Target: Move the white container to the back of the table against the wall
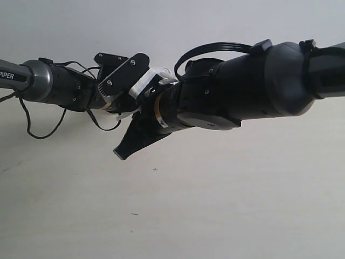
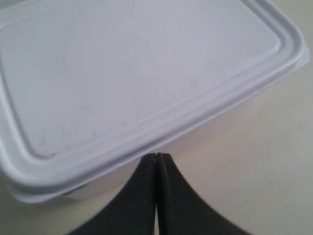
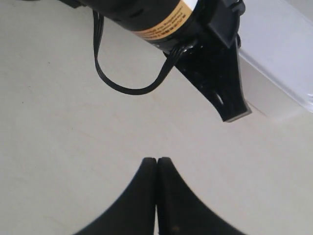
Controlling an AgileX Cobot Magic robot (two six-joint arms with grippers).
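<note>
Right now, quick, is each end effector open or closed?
Left end effector: closed, holding nothing, tips by the white container.
Right end effector: closed, holding nothing.

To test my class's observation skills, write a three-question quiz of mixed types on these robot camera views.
1. True or false: the left end effector is shut.
2. The shallow white rectangular plastic container has its lid: A) on, B) lying beside it, C) held by an arm.
3. Fill in: the right end effector is above the cream wood-grain ____.
Key: 1 true; 2 A; 3 table.
</note>
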